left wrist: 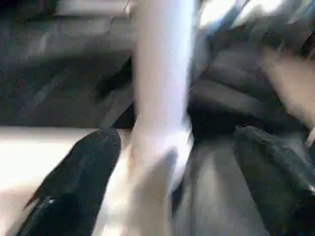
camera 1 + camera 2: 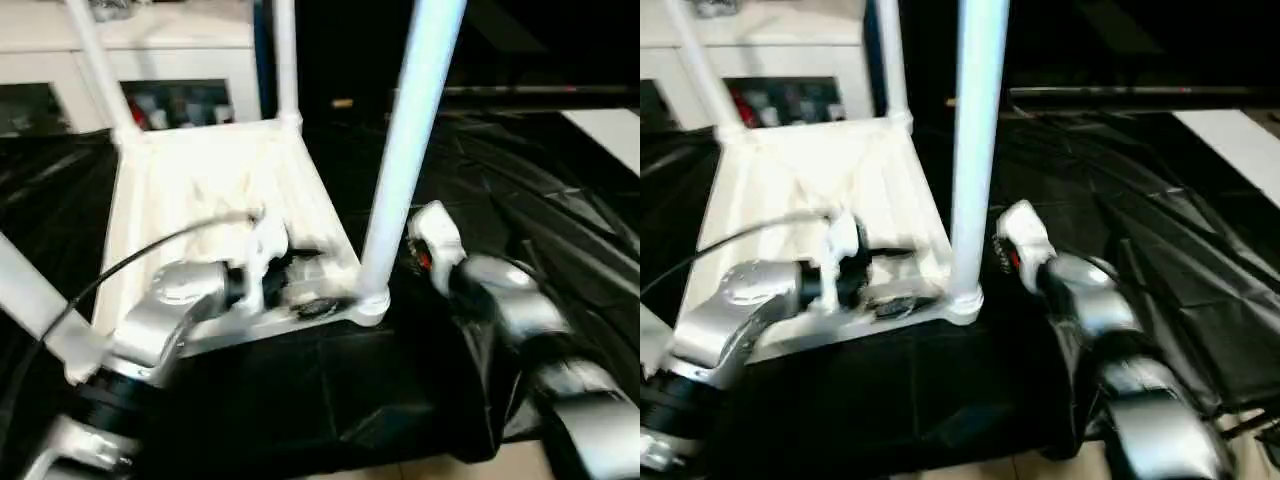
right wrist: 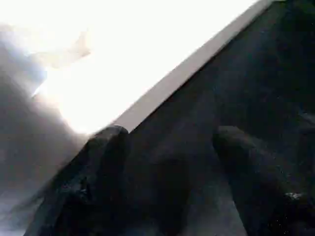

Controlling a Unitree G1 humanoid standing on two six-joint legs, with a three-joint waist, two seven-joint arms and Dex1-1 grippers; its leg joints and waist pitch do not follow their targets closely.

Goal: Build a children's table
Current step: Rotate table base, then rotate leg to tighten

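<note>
The white plastic rectangular tabletop (image 2: 200,190) lies upside down on a black crinkled plastic sheet (image 2: 540,200), its ribbed underside facing up. Long white tapered tube legs stand upright in its rounded corner sockets: the near right leg (image 2: 405,150) rises from the front corner socket closest to the right arm, two far legs (image 2: 100,70) stand at the back corners, and another leg (image 2: 30,300) leans across the picture's lower left edge.

The left hand (image 2: 300,285) reaches in from the left over the tabletop's near edge, the silver forearm bent across the front and a black cable looping above it. In the left wrist view its two black fingers (image 1: 74,182) stand spread apart on either side of the near right leg's base, gripping nothing.

The right hand (image 3: 167,177) sits just right of that same leg, near the corner socket but apart from it, the forearm angled in from the lower right. Its black fingers (image 3: 103,167) are spread over the dark sheet beside the tabletop's white edge, holding nothing.

A white cabinet with glass doors (image 2: 170,60) stands behind.
</note>
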